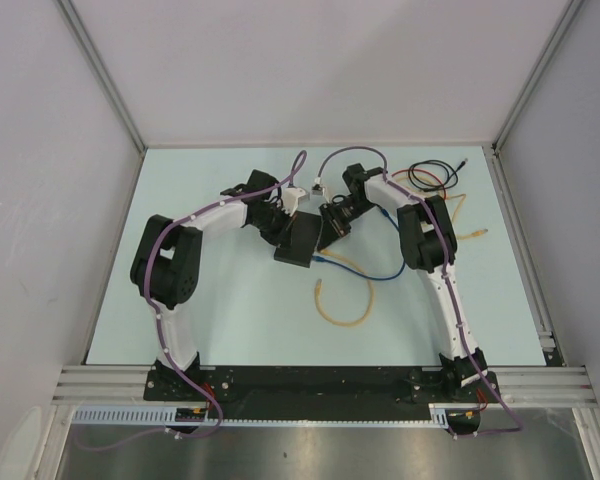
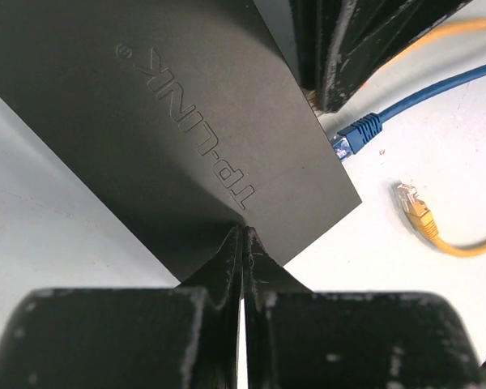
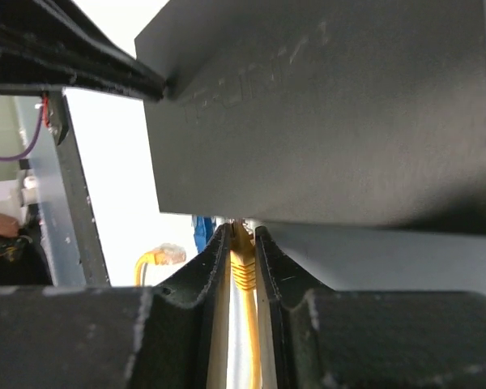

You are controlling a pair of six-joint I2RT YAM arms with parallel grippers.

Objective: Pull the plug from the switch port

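- The table (image 1: 230, 310) is boxed in by grey walls (image 1: 40, 150) on the left, far and right sides. A metal rail (image 1: 320, 380) runs along the near edge, where both arms are bolted.
- The near-left part of the table is bare. Loose cables lie on the right half: a yellow loop (image 1: 345, 312) near the middle, a blue cable (image 1: 385, 268) just beyond it, and a black cable (image 1: 428, 178) at the far right.
- The switch (image 2: 170, 121) sits at the far middle of the table, between the two grippers, with its long sides running slantwise.
- A blue plug end (image 2: 358, 134) lies just beside one corner of the switch. A spare yellow plug end (image 2: 413, 207) lies a little further off.
- The left gripper (image 2: 243, 237) has its fingers pressed together, and their tips rest on the switch's top face, near its edge. None of the box is pinched.
- The right gripper (image 3: 241, 231) is closed narrowly on the plug (image 3: 243, 271), a yellow one, with a finger tight against each side. The plug's front end reaches the side of the switch. Whether it sits in the port is hidden.
- The left arm (image 1: 195, 225) bends at an elbow out to the left, and its forearm reaches right toward the switch.
- The right arm (image 1: 435, 245) rises from its base toward the far side, then folds back left to the switch.
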